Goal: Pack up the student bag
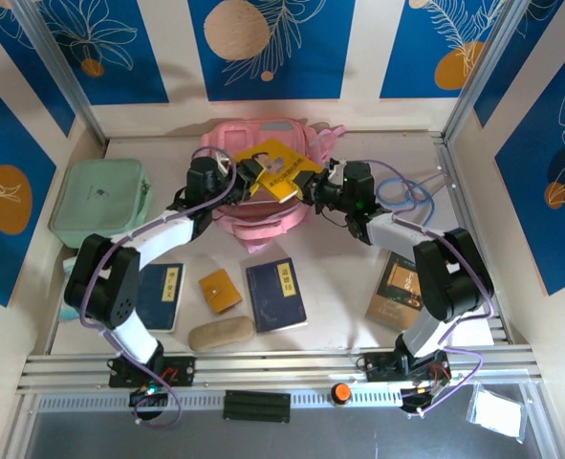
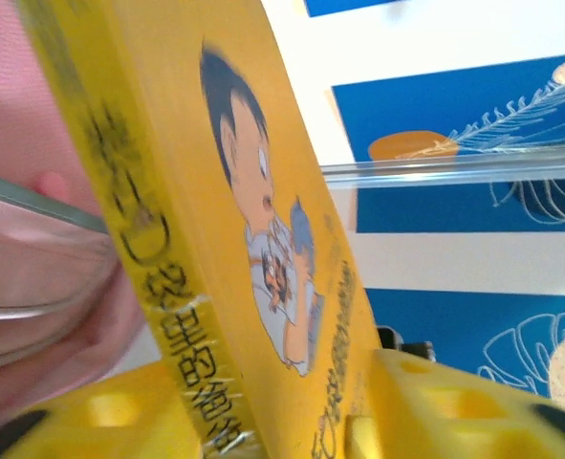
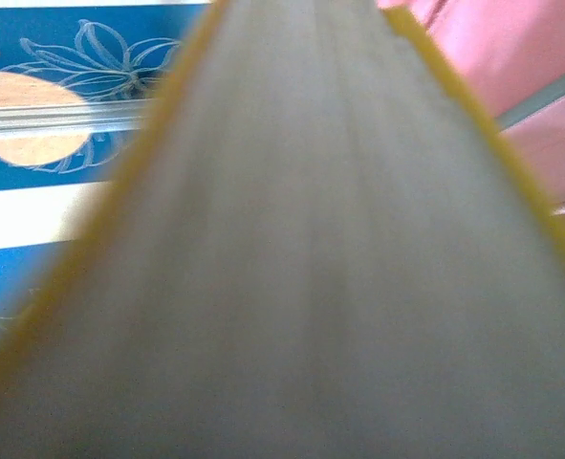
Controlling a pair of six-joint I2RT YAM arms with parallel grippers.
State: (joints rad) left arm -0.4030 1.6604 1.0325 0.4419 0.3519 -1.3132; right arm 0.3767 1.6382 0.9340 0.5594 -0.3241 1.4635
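Pink student bag (image 1: 234,139) (under left gripper (image 1: 253,175))

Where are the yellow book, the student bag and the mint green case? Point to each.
yellow book (image 1: 280,164), top view, front cover.
student bag (image 1: 227,143), top view, upper left fabric.
mint green case (image 1: 100,203), top view, lid centre.

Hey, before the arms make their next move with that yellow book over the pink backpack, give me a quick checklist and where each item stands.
1. Yellow book is over the student bag: ok.
2. Book sits between the left gripper fingers, as the left wrist view shows: ok.
3. Left gripper grip is firm: cannot tell.
4. Right gripper is at the book's page edge: ok. Whether it has closed on the book: cannot tell.
5. Bag opening is wide enough: cannot tell, the book covers it.
6. Mint green case lies apart from the bag: ok.
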